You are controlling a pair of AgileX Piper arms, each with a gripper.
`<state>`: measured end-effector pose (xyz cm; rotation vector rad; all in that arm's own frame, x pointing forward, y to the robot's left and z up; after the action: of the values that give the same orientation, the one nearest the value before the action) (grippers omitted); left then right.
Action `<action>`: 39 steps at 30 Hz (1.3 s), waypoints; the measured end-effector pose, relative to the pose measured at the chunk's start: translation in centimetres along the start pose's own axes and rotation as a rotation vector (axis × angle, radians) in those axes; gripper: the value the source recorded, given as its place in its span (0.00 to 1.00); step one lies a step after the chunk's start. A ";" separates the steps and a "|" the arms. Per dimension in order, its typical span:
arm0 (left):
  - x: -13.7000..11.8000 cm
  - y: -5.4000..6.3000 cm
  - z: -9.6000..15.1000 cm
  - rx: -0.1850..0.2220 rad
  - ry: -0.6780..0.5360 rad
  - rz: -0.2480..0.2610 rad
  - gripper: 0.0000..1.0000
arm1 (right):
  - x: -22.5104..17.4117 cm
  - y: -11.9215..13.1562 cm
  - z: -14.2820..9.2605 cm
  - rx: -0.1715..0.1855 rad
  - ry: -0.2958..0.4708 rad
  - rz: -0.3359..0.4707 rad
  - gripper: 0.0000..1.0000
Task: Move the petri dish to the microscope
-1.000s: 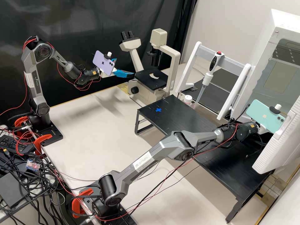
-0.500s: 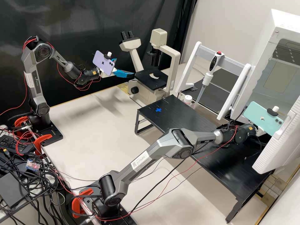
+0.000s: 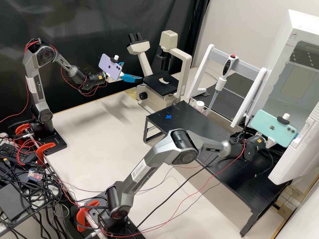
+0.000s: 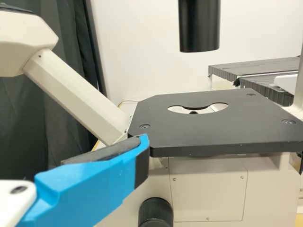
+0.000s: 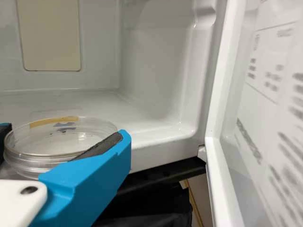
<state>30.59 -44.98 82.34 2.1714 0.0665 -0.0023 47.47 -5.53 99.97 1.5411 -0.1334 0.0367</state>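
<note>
- Clasps a clear, round, shallow plastic petri dish [image 5: 38, 142] in the white, blue-fingered right gripper [image 3: 271, 142], between two bright blue fingers [image 5: 90, 189] with dark pads.
- Holds it roughly level at the mouth of a white, box-shaped incubator [image 3: 279, 73], beside a white, ribbed, open door [image 3: 282, 172] (over the lip or just in front of it, cannot tell which).
- Shows a yellowish strip [image 5: 52, 122] and small dark marks on the dish.
- Places the white, blue-fingered left gripper [image 3: 133, 71] near a cream microscope [image 3: 187, 63], by the corner of a flat black stage [image 3: 154, 85] with a round opening; grasps nothing there, spreads wide.
- Leaves the dish well apart from the microscope.
- Carries a mint-green phone [image 3: 272, 127] on the right arm and a purple phone [image 3: 111, 68] on the left.
- Includes a low black platform [image 3: 199, 127] with a blue cross [image 3: 168, 117] on top, standing on a pale worktop [image 3: 96, 139].
- Hangs a white pipette with a red button [image 3: 227, 68] from a grey-and-white rack [image 3: 249, 68], near a small white-capped bottle [image 3: 199, 105].
</note>
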 end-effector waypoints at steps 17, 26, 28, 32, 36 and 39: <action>0.0 0.0 0.0 0.000 0.000 0.000 1.00 | -6.3 -0.2 -0.2 0.064 0.075 0.053 0.00; 0.0 0.0 0.0 0.000 0.000 0.000 1.00 | -13.3 -2.9 -3.5 0.037 0.190 0.069 0.00; 0.0 0.0 0.0 0.000 0.000 0.000 1.00 | -14.9 -4.1 -4.9 0.029 0.239 0.055 0.00; 0.0 0.0 0.0 0.000 0.000 0.000 1.00 | -17.9 -6.4 -8.2 0.015 0.346 0.019 0.00; 0.0 0.0 0.0 0.000 0.000 0.000 1.00 | -20.0 -8.7 -11.2 -0.006 0.433 -0.032 0.00; 0.0 0.0 0.0 0.000 0.000 0.000 1.00 | -21.2 -10.7 -13.5 -0.024 0.498 -0.067 0.00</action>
<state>30.59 -44.98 82.34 2.1714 0.0665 -0.0023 28.40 8.86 86.71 1.4689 0.3113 0.3614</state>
